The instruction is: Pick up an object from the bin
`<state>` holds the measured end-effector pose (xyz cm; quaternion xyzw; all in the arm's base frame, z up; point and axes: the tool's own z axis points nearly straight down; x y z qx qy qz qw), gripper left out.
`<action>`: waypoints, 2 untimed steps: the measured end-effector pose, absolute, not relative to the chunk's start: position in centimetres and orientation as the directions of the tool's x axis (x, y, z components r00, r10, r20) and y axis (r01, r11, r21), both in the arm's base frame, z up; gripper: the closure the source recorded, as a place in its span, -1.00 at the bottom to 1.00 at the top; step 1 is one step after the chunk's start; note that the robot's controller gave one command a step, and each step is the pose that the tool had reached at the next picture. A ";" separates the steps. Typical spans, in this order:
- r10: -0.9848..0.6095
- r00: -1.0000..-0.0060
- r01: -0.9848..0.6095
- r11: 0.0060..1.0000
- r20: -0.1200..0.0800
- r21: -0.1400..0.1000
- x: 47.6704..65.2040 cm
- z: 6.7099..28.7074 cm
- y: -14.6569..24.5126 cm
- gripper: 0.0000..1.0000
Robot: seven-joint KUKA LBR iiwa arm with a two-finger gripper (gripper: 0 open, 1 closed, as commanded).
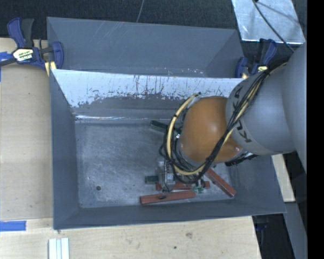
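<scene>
Grasp step, likely: jaws low over reddish-brown stick, lower centre of bin; spread or pinching, cannot tell. Next: confirm pinch, lift.

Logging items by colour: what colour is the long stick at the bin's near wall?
Reddish-brown; the stick shows best in the camera view.

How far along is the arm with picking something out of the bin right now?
Done, it seems: the reach. The gripper sits low in the bin, near its front wall, just over a long reddish-brown bar, with a small green piece beside it. In hand: settling on that bar; nothing is visibly held. Left: grasping and lifting out, since the bar lies flat on the floor.
</scene>
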<state>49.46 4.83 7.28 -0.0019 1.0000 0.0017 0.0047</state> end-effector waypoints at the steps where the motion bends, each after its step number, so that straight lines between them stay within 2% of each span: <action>1: -0.004 -1.000 -0.004 1.000 -0.009 0.003 49.4 7.5 4.8 1.00; 2: -0.003 -1.000 -0.003 1.000 -0.002 0.001 49.3 8.5 4.8 1.00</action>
